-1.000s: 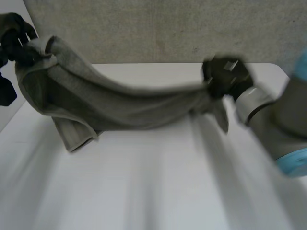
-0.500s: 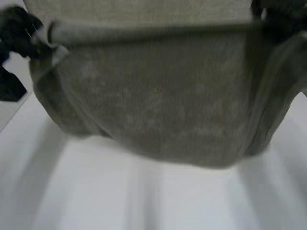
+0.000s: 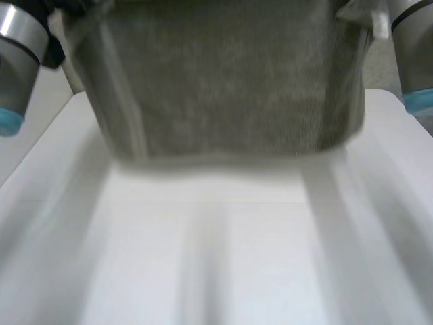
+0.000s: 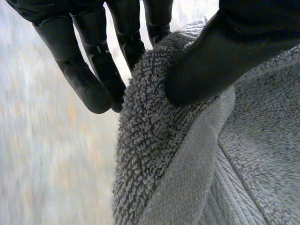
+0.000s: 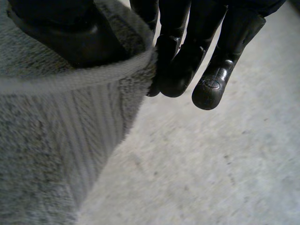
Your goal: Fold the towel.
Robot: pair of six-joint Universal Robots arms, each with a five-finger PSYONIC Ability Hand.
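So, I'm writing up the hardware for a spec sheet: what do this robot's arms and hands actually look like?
The left arm and right arm are smooth grey metallic cylinders, each segment finished with a light-blue cap. The left hand and right hand are matte black, with segmented fingers, rounded tips and a thicker thumb.

Grey terry towel (image 3: 223, 81) — spread flat, hanging above the white table (image 3: 216, 257).
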